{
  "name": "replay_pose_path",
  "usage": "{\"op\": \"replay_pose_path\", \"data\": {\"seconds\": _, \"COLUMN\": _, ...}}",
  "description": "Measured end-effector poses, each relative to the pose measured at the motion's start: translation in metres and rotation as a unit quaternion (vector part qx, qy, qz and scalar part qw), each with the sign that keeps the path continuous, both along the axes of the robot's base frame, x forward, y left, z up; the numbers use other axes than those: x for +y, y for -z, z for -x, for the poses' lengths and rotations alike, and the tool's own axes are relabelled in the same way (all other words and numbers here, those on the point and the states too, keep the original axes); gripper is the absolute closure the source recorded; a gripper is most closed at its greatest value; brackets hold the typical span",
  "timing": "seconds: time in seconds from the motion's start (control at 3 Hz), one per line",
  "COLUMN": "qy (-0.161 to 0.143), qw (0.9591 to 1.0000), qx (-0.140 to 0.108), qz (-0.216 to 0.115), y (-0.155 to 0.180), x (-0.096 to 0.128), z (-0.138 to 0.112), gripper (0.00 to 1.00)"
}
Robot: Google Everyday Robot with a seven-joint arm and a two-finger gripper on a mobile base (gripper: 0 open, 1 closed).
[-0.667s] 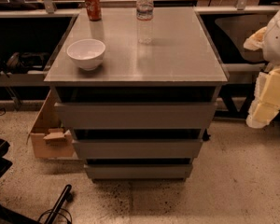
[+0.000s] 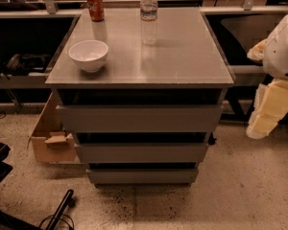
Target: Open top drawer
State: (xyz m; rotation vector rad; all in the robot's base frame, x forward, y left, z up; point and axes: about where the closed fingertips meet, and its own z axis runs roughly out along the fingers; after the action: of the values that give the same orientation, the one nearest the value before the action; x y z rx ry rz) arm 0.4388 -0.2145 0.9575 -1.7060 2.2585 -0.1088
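The top drawer [image 2: 139, 118] sits directly under the grey surface [image 2: 192, 56], its wide flat front facing the camera, with a dark gap between the front's upper edge and the surface's lip. From the end effector [image 2: 265, 116] the drawer lies at 9 o'clock, roughly level with it and apart from it; the drawer's right end is the nearest part, and a strip of floor [image 2: 240, 176] and dark frame shows between the two. The end effector hangs off the cabinet's right side, touching nothing that can be seen and holding nothing, and it is open. The arm [image 2: 284, 49] enters from the frame's edge at 3 o'clock: a white rounded housing on top, with the cream part sloping down from it toward 7 o'clock, its low tip well above the floor beside the cabinet. Two narrower drawer fronts [image 2: 140, 152] step down below the top one. On the surface, a white bowl [image 2: 88, 55] stands at 9 o'clock, a red can [image 2: 95, 5] at 11 o'clock and a clear bottle [image 2: 149, 8] at 12 o'clock. An open cardboard box [image 2: 50, 145] rests on the floor against the cabinet's left side.
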Motion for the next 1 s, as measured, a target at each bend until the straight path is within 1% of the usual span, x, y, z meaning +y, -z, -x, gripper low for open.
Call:
{"op": "replay_pose_path", "data": {"seconds": 0.33, "qy": 0.008, "qw": 0.9999, "qx": 0.012, "qz": -0.001, "y": 0.049, "x": 0.001, "z": -0.003, "gripper": 0.0}}
{"op": "replay_pose_path", "data": {"seconds": 0.67, "qy": 0.012, "qw": 0.9993, "qx": 0.034, "qz": 0.006, "y": 0.11, "x": 0.006, "z": -0.018, "gripper": 0.0}}
{"op": "replay_pose_path", "data": {"seconds": 1.0, "qy": 0.018, "qw": 0.998, "qx": 0.057, "qz": 0.021, "y": 0.167, "x": 0.008, "z": -0.037, "gripper": 0.0}}
